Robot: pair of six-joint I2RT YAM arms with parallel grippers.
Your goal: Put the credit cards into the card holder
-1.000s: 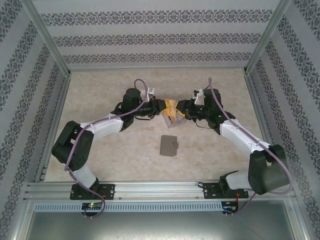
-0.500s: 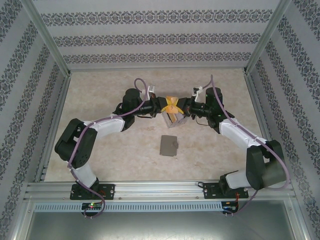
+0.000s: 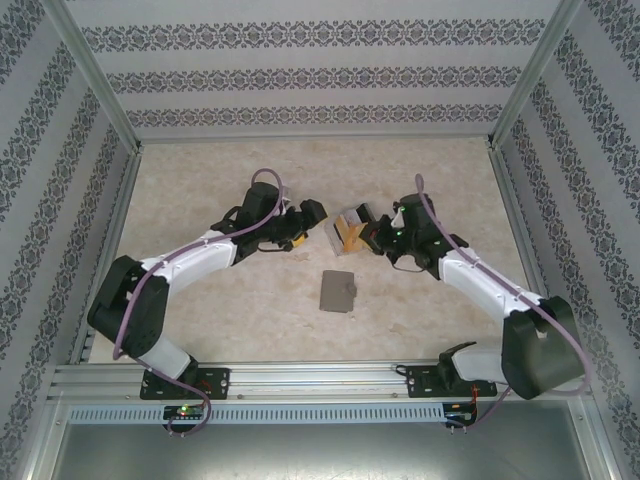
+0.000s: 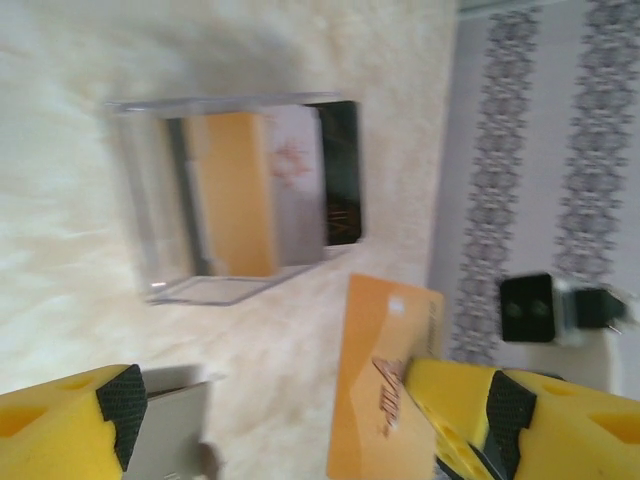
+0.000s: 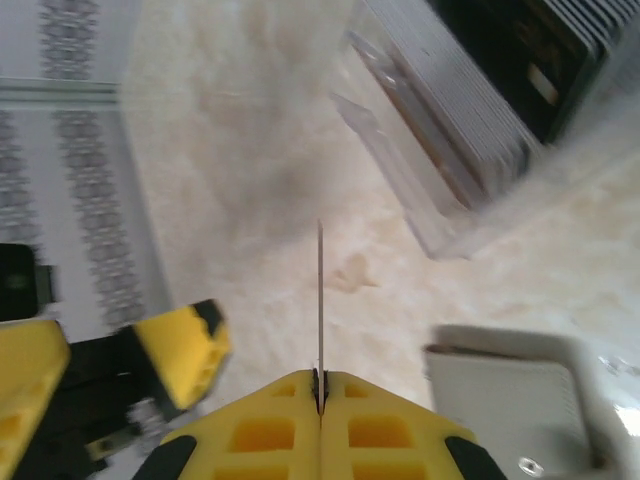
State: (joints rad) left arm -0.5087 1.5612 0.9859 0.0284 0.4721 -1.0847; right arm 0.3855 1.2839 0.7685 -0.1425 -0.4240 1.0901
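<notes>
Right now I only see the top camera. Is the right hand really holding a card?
Observer: Yes. The right wrist view shows the right hand shut on a card, seen edge-on.
Operator: Is the left hand gripping it as well?
Observer: No. The left wrist view shows the left hand wide open.
Operator: What's in the clear box?
Observer: The box holds more cards: orange, white and black.

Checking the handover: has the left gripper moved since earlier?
Yes. The left gripper has drawn back leftward off the credit card, now left of the card holder, which stayed put.
</notes>
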